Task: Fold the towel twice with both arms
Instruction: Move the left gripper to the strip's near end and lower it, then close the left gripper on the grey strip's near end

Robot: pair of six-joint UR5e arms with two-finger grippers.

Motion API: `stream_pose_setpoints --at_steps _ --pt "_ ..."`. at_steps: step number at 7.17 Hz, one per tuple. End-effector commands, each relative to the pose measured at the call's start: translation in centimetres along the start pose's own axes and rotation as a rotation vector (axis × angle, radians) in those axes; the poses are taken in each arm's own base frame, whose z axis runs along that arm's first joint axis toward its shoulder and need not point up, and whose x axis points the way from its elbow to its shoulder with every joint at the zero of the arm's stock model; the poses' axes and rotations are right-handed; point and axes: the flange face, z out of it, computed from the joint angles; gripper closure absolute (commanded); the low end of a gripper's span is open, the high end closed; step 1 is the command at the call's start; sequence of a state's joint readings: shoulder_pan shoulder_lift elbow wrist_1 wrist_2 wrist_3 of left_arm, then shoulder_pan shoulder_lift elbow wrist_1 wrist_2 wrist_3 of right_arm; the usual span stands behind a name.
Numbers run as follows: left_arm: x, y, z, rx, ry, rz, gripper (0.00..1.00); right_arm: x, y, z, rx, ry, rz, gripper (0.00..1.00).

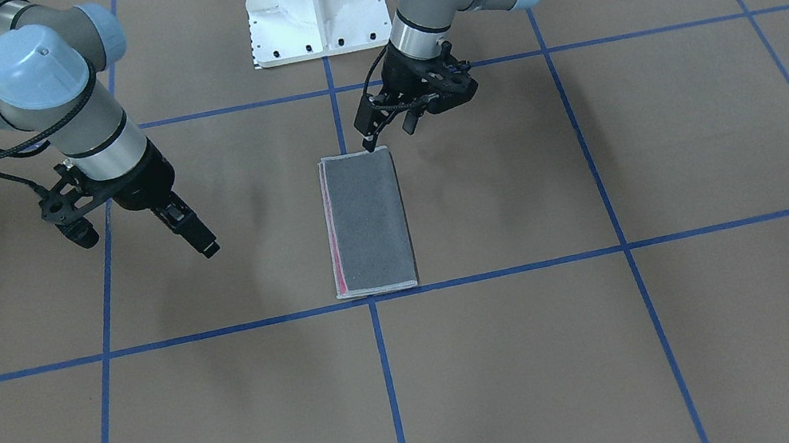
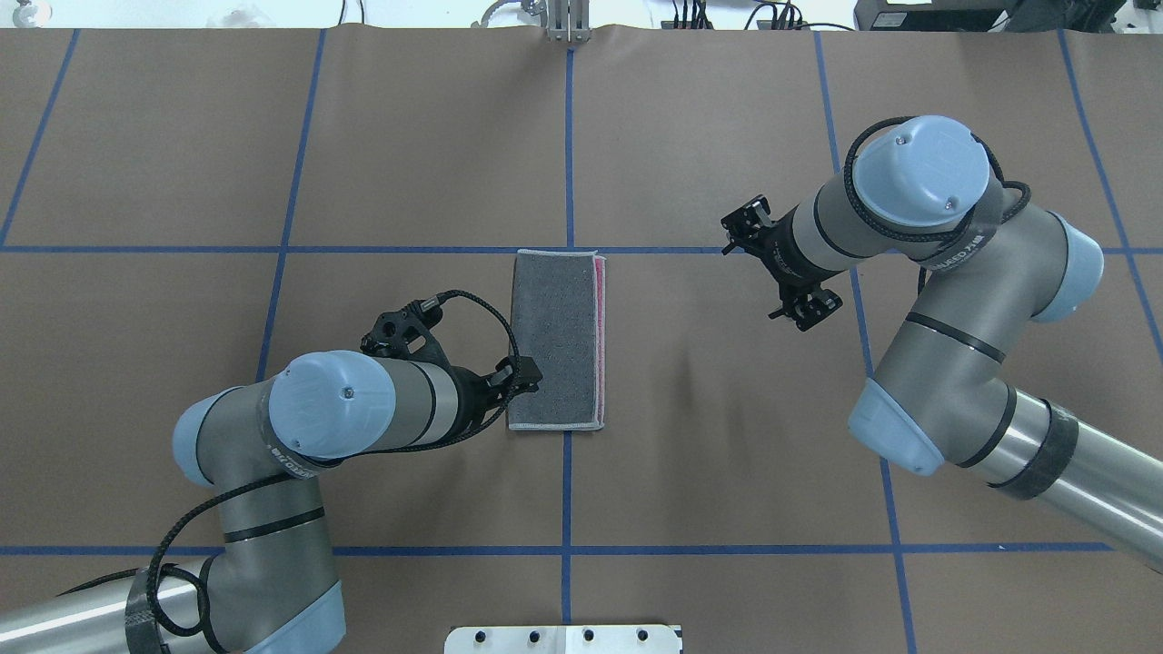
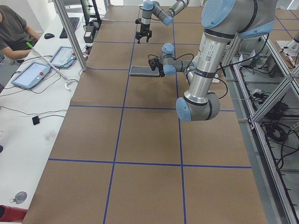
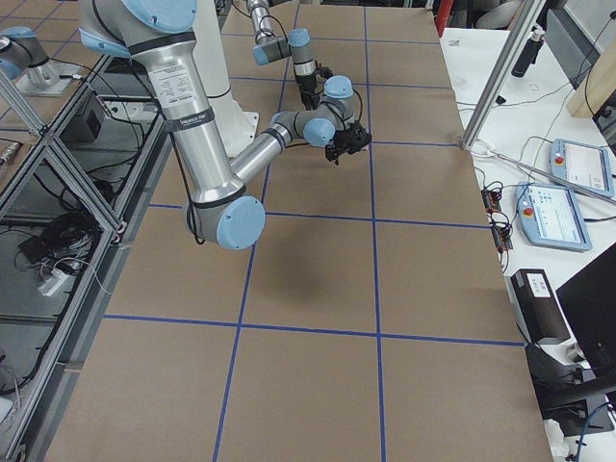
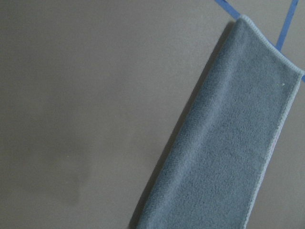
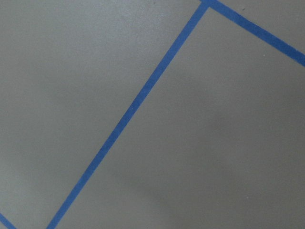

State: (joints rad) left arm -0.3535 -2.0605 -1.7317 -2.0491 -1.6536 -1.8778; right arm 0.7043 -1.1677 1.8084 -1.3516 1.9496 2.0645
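Note:
The towel lies flat at the table's middle, folded into a narrow rectangle. Its grey face is up and a pink strip shows along one long edge. My left gripper is open at the towel's end nearest the robot. One fingertip hovers above that end's corner and the other is off the cloth. The left wrist view shows the towel just below. My right gripper hovers over bare table well away from the towel, holding nothing. It is open.
The brown table carries a grid of blue tape lines. The white pedestal base stands behind the towel. A side bench with tablets and an operator runs along the table's far side.

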Motion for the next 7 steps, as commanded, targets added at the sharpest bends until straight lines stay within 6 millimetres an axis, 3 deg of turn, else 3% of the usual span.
stream_pose_setpoints --at_steps 1,2,6,7 --pt "1.2 0.4 1.2 0.0 -0.006 -0.004 0.24 0.1 -0.1 0.2 0.002 0.005 0.001 0.0" --pt "1.0 0.4 1.5 0.002 -0.011 -0.004 0.33 0.2 -0.2 0.3 0.004 0.007 0.003 0.0" --pt "1.0 0.5 2.0 0.004 -0.047 -0.008 0.35 0.2 -0.1 0.2 0.0 0.006 0.001 0.0" --pt "1.0 0.5 2.1 0.004 -0.049 -0.008 0.41 0.2 -0.2 0.2 0.001 0.005 0.002 0.0"
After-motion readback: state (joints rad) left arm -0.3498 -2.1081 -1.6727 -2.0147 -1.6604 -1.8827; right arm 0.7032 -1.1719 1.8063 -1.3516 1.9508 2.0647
